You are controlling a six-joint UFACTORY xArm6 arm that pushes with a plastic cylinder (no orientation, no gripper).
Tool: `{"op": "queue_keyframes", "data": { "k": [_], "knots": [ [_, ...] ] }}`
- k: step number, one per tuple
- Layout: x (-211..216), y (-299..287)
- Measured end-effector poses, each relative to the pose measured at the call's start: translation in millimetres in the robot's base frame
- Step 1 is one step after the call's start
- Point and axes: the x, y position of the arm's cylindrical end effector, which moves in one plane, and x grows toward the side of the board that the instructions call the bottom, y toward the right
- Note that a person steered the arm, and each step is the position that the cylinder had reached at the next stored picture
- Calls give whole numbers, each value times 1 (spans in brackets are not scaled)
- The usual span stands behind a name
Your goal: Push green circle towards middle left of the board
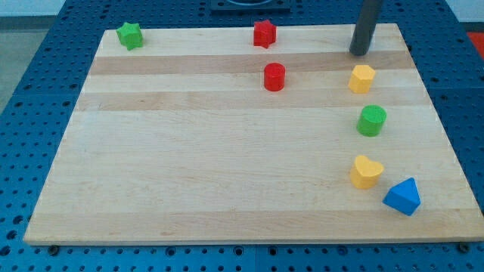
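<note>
You are looking at a pale wooden board (227,174) that fills most of the view, lying on a blue perforated table (30,113). The dark rod comes down from the view's top at the right, and my tip (359,53) rests on the board near its top right corner. There are no jaws to report here: the arm ends in that plain rod.

Your target, the green circle (371,121), sits on the right side of the board, about mid-height, well below my tip and apart from it. Between the two, just below my tip, is a yellow hexagon-like block (362,78); it lies near the tip, but they do not touch.

Below the green circle you have a yellow heart (366,171), and just beside it, toward the view's bottom right, a blue triangular block (402,196).

At the top centre a red star (264,33) stands above a red cylinder (274,77). A green star (130,35) sits at the top left corner.
</note>
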Motion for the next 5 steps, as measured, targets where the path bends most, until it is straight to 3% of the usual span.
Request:
{"op": "queue_keyframes", "data": {
  "k": [5],
  "knots": [
    [56,-53]
  ]
}}
